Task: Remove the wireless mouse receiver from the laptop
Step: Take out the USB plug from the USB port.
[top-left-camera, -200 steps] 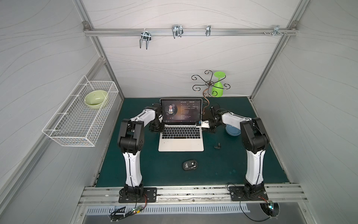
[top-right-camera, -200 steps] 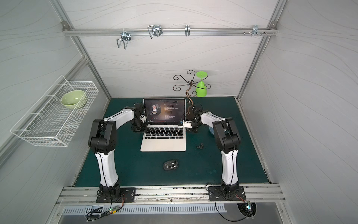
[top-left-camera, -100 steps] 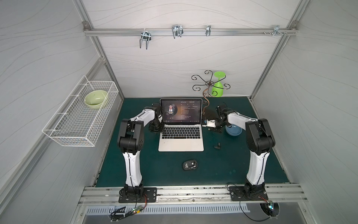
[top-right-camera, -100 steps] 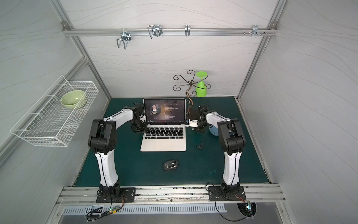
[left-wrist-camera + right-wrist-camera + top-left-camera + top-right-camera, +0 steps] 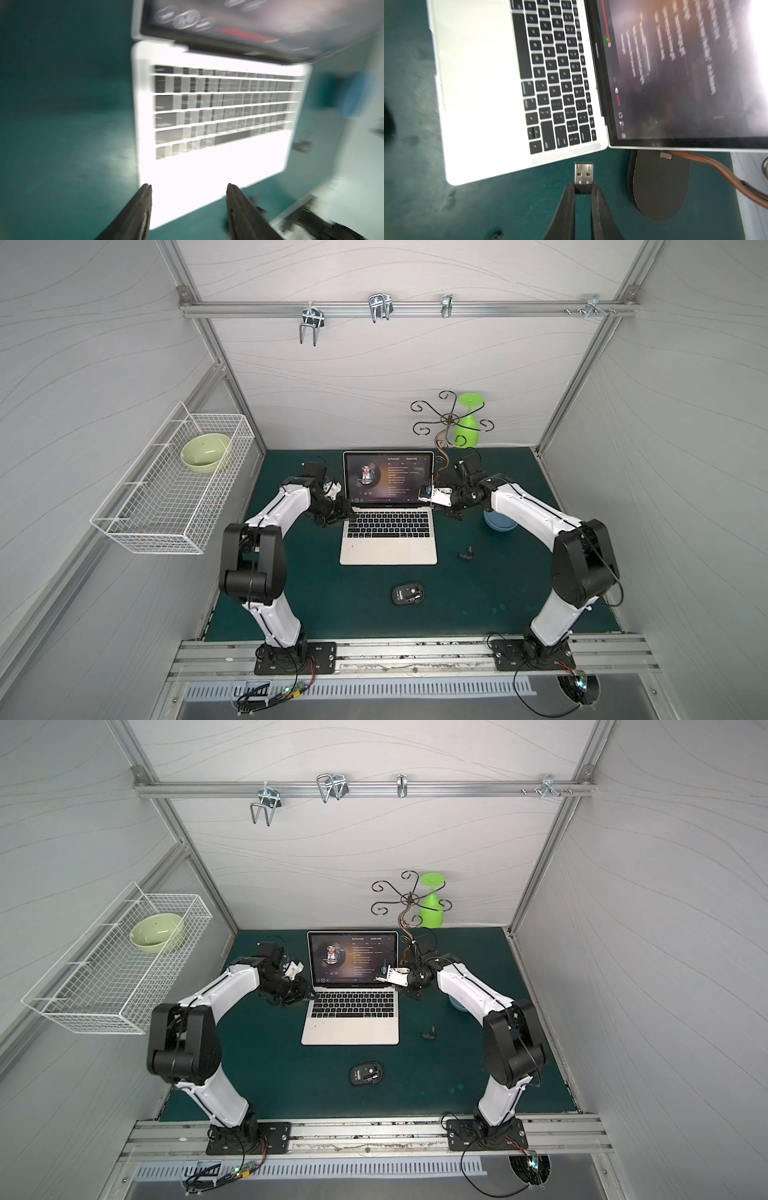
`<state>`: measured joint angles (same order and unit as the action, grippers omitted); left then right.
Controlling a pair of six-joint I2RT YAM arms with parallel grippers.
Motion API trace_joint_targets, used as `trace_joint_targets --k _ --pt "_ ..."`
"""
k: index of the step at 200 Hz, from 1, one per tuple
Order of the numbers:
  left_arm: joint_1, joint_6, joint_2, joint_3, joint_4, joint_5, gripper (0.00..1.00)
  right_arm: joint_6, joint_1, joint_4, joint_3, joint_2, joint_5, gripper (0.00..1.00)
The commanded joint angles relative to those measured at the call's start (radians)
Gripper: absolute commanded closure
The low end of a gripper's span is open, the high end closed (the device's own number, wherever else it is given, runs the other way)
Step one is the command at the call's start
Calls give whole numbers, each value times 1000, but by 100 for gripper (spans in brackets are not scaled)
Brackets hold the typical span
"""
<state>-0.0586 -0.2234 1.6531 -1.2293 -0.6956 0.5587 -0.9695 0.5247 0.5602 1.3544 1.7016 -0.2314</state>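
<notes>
The silver laptop [image 5: 388, 547] [image 5: 351, 1029] stands open mid-mat with its screen lit. My right gripper [image 5: 583, 188] is shut on the wireless mouse receiver [image 5: 583, 175], pinching its black cap. The metal plug is bare and sits a short gap off the laptop's [image 5: 477, 83] right edge. In both top views that gripper [image 5: 451, 513] [image 5: 409, 994] hovers by the laptop's right rear corner. My left gripper [image 5: 189, 186] is open and holds nothing. It sits by the laptop's [image 5: 207, 176] left side [image 5: 347, 516] [image 5: 309, 996], in a blurred view.
A black mouse [image 5: 408, 594] lies in front of the laptop, a small dark object [image 5: 466, 552] to its right. A blue bowl [image 5: 498, 522] sits under the right arm. A curly metal stand [image 5: 446, 423] with a dark base [image 5: 660, 182] and a green glass [image 5: 467, 423] are behind. A wire basket [image 5: 174, 485] hangs left.
The right arm's elbow has swung outward and its gripper has come off the laptop's edge, still shut on the receiver. The left jaws have opened wider.
</notes>
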Motion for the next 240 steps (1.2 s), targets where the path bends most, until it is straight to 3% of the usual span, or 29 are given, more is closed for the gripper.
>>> trace_joint_targets --k 1,27,44,77,123,165,240 --pt "13 -170 -109 81 293 346 34 98 84 87 11 -58 -4 100" --pt "2 -415 -217 231 655 485 32 135 167 160 37 -105 53 100" --pt "-34 -470 -255 274 744 523 32 165 217 173 37 -143 55 100" --pt "-117 -424 -333 311 707 503 35 253 281 154 22 -215 68 100" --pt "-168 -485 -387 351 743 484 41 268 358 124 0 -272 134 100" --pt "-233 -407 -362 305 606 481 45 258 372 112 15 -272 168 100" --pt "-273 -450 -329 304 644 481 46 255 405 91 35 -243 186 100"
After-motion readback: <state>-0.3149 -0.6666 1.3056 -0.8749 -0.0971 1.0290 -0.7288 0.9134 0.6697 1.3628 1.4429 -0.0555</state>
